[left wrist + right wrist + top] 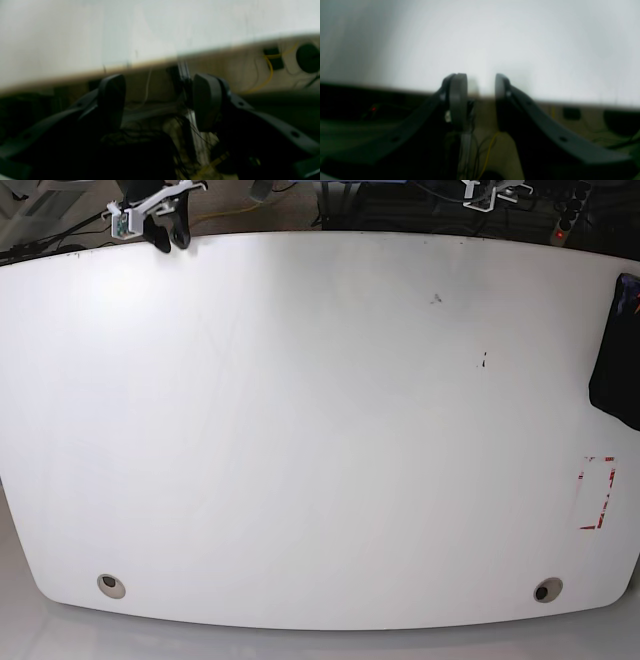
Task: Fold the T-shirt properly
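White table [300,430], 2 pincers parted, empty, at far edge

Quick count of what's on screen. One white table [300,430], and it's got two round cable holes [111,585] in it, one near each corner of the edge farthest from the fingers. One red-outlined rectangle of tape [597,492]. Two small dark specks on the tabletop. One black cloth [617,380], only partly in frame at the table's edge, well apart from both sets of fingers; can't tell more about it from here.

Two grippers: the right gripper [476,100] and the left gripper [158,100], two fingers each, so four total, all with a gap between them and nothing in there.

One yellow cable [268,75] beyond the left fingers.
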Available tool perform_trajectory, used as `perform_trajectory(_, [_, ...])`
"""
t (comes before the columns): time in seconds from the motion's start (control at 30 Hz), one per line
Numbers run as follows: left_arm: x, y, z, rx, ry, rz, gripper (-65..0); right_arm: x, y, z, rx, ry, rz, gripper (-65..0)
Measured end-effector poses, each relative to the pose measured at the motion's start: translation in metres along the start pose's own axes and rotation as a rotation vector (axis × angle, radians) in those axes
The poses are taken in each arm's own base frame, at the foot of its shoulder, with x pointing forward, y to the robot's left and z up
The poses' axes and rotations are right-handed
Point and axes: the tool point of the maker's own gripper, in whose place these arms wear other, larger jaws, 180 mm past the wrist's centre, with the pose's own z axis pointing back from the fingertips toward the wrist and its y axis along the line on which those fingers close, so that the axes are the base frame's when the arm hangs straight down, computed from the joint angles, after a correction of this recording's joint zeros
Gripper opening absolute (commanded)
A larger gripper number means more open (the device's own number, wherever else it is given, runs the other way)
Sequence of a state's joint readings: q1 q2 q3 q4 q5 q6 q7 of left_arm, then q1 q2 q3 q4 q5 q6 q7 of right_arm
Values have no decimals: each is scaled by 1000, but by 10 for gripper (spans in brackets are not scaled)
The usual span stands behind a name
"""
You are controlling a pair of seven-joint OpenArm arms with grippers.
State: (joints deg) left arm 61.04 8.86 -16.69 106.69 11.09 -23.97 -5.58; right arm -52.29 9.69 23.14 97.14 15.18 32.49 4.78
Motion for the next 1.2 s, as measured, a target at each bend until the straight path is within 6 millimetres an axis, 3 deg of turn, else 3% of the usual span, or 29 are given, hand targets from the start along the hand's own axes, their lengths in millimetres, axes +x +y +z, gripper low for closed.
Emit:
perform_trajectory(0.1, [-15, -4, 11, -3, 26, 78, -265, -34, 8, 29, -14, 99, -49, -461])
perform_trajectory(0.23, [-44, -8, 14, -5, 77, 176, -265, -60, 21, 48, -42, 152, -122, -461])
perform_trajectory(0.33, [-83, -9, 18, -17, 167, 214, -265, -88, 26, 57, -50, 212, -166, -461])
perform_trajectory(0.43, [-121, -7, 14, -17, 255, 252, -265, -125, 19, 60, -86, 301, -208, -461])
perform_trajectory(0.6, [-160, -7, -18, -35, 322, 307, -265, -159, 34, 33, -35, 353, -271, -461])
perform_trajectory(0.7, [-192, 14, -32, 49, 401, 316, -265, -180, 40, 18, -7, 398, -306, -463])
perform_trajectory(0.83, [-231, 25, -43, 80, 529, 334, -265, -202, 27, -2, -27, 459, -311, -463])
perform_trajectory(1.03, [-247, 20, -75, 70, 601, 412, -265, -231, 24, -32, -38, 583, -206, -463])
perform_trajectory(1.2, [-252, 10, -93, 31, 679, 437, -265, -239, 14, -50, -72, 625, -172, -460])
